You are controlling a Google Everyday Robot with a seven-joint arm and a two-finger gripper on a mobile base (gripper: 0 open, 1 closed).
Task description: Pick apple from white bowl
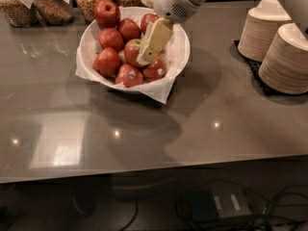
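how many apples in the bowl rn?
About 10 in the bowl: apples at rear, rear right, mid-rear, two left, two stickered in front, plus the big apple mid-bowl, partly behind the claw, a small one left of it and one mostly hidden behind it. More may be hidden underneath.
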